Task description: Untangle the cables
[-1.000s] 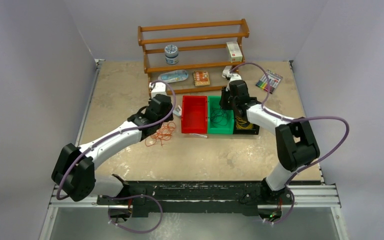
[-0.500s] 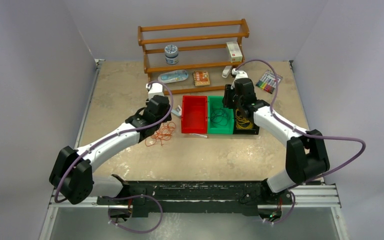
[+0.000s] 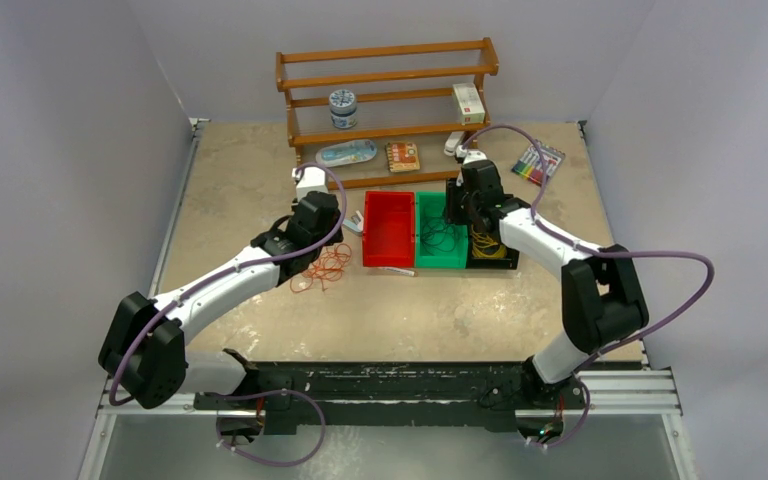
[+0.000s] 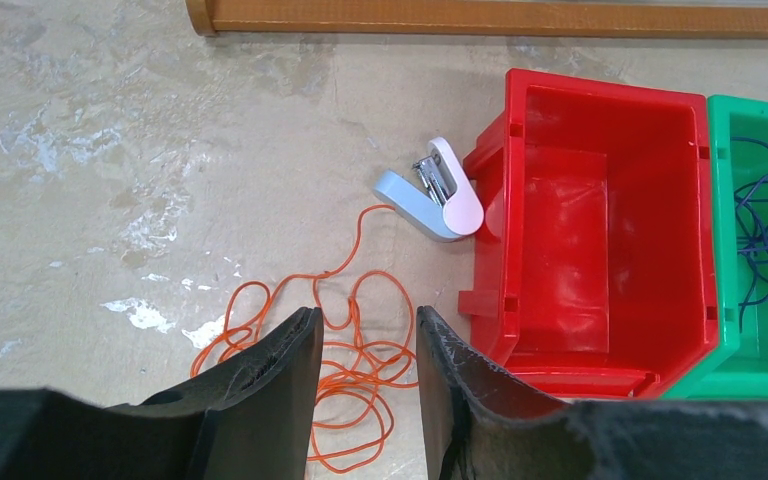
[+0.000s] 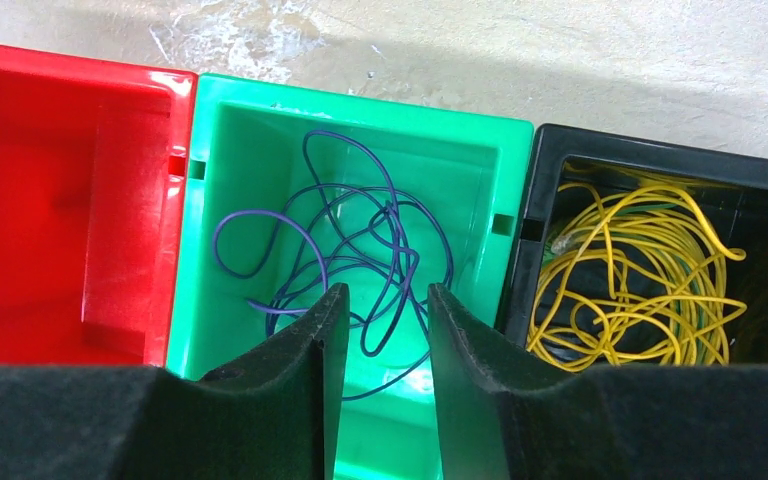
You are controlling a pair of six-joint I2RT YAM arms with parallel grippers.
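Observation:
The orange cable lies in loose loops on the table left of the red bin, which is empty. My left gripper hangs open just above those loops, holding nothing. A dark purple cable lies coiled in the green bin. The yellow cable fills the black bin. My right gripper is open over the green bin, with nothing between its fingers. In the top view the orange cable sits below the left gripper, and the right gripper is over the green bin.
A small white and blue stapler rests against the red bin's left wall. The wooden rack with a tin, a box and packets stands at the back. A marker set lies at the back right.
The right gripper's jaws have opened over the green bin. Its elbow swung out to the right, then partly back. The left arm has hardly moved.

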